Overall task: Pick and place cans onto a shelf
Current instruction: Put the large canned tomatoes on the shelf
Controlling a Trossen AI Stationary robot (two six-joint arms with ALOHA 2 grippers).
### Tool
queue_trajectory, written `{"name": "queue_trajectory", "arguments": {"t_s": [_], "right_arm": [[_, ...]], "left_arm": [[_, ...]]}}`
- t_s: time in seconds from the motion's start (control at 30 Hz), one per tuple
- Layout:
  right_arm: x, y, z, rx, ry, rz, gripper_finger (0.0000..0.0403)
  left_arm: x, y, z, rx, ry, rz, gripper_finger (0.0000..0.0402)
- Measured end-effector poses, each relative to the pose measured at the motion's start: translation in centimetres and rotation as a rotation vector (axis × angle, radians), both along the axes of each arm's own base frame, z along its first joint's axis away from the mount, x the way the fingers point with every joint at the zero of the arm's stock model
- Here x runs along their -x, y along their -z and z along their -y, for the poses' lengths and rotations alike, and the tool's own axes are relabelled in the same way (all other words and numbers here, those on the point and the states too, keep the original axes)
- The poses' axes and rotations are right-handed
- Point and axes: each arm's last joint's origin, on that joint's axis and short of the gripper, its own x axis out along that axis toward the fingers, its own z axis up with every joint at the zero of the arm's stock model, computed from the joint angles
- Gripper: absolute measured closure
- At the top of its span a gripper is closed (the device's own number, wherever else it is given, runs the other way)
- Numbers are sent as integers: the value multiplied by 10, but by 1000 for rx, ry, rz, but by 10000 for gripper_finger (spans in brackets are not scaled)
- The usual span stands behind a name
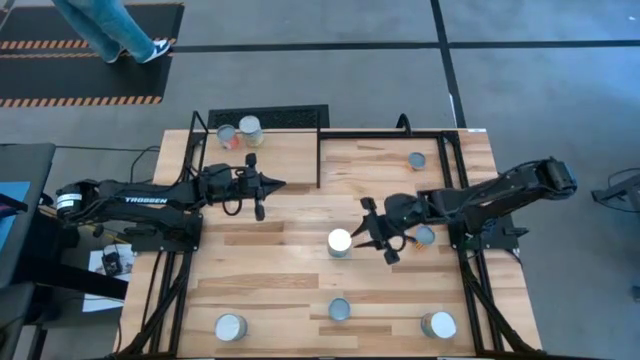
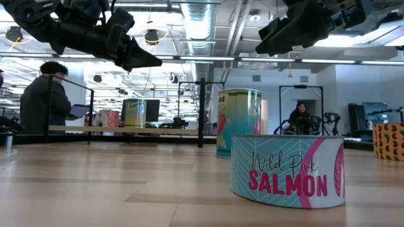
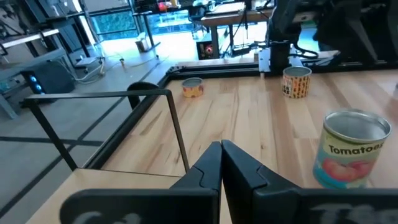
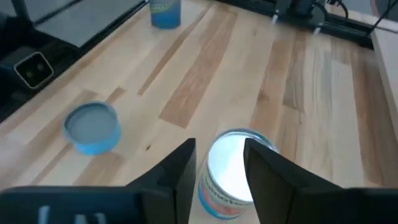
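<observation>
Closest in the low view's lower right sits a salmon can [image 2: 287, 171]; mid-frame from above, the right gripper [image 1: 372, 232], fingers spread, nears a white-topped can [image 1: 340, 241], needing to straddle it; the left gripper [image 1: 270, 185] waits pinched empty.

Bright, even overhead light; ceiling lamps [image 2: 151, 36] glare in the low view. The white can top [image 1: 340, 240] blows out. Soft shadows on the tabletop [image 1: 300, 200]; wrist views blur nearby.

The high view looks straight down on the whole table [image 1: 300, 215]. The low view sits at tabletop level, close behind a salmon can [image 2: 287, 169]. Both wrist views look forward over the planks, sharing the tomato can [image 3: 348, 149].
</observation>
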Motion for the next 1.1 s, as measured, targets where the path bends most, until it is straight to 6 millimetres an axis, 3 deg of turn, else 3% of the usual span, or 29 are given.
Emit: {"name": "queue_trajectory", "arguments": {"t_s": [0.13, 0.23, 0.47, 0.7, 0.93, 1.1], "right_arm": [[-4, 6, -6, 34, 9, -13, 235], [-9, 22, -6, 70, 3, -88, 242], [-38, 35, -10, 207, -55, -223, 261], [-59, 34, -13, 264, -96, -321, 290], [-79, 27, -17, 255, -94, -315, 391], [-104, 19, -13, 175, -10, -309, 387]], "left_arm": [[0, 0, 0, 0, 0, 1, 401], [0, 0, 0, 0, 1, 1, 401], [0, 1, 0, 6, 0, -5, 401], [-1, 1, 3, 6, 13, -6, 401], [0, 1, 2, 67, -53, 8, 401], [0, 2, 2, 60, -65, -1, 401]]}}
